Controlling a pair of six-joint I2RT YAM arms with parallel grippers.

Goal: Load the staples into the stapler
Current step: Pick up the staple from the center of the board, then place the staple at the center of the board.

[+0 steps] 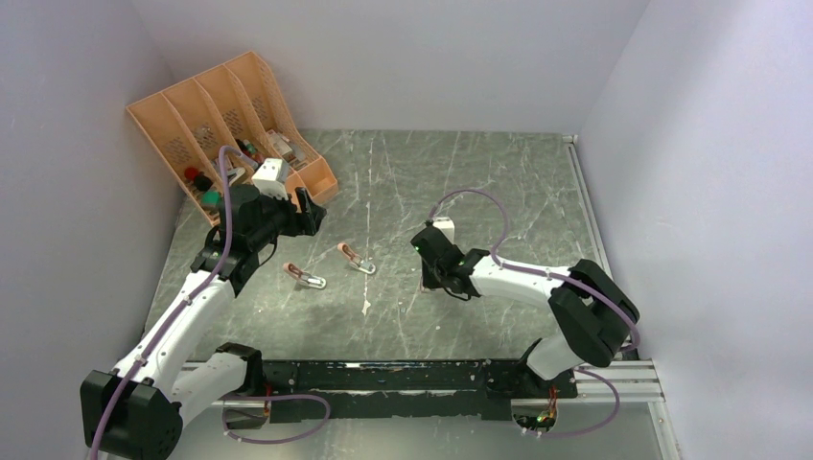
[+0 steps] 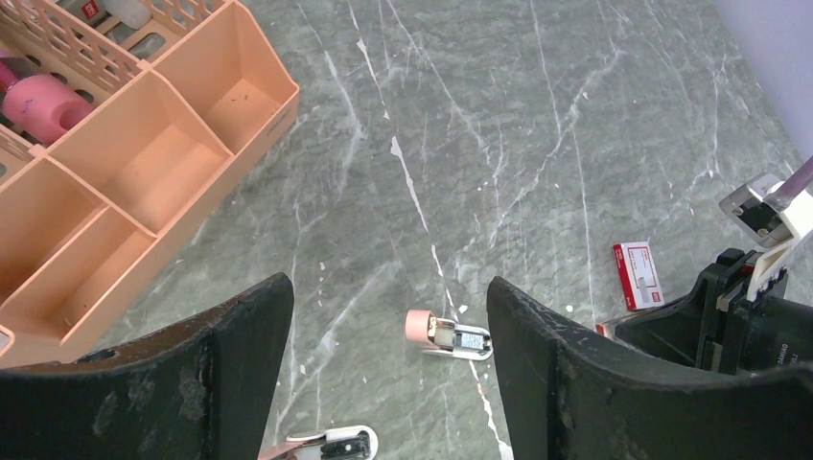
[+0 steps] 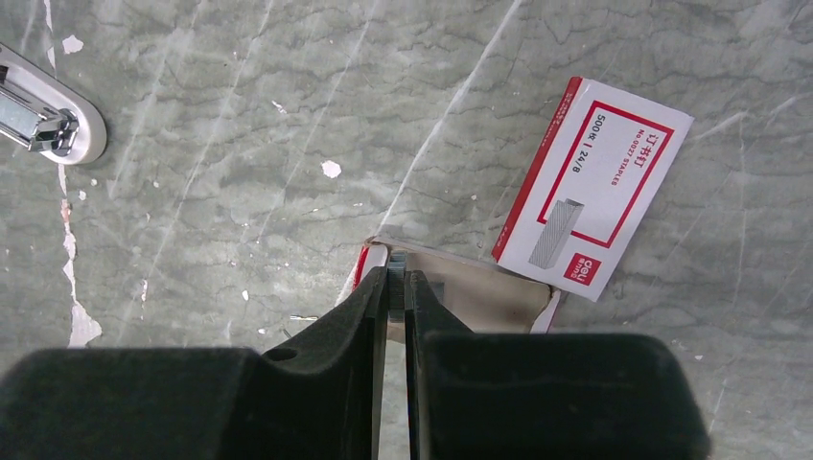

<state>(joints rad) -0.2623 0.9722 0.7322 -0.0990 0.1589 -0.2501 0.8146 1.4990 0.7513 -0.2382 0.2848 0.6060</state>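
Observation:
In the right wrist view my right gripper is shut on a short grey strip of staples, pinched at the edge of the open inner tray. The red-and-white box sleeve lies flat just right of it. Two pink staplers lie open on the table, one nearer the right gripper, the other further left. My left gripper hangs open above the table with nothing between its fingers, and the nearer stapler shows below it.
An orange desk organizer with small items stands at the back left, close to the left gripper. The white end of a stapler reaches into the upper left of the right wrist view. Grey walls close in the table.

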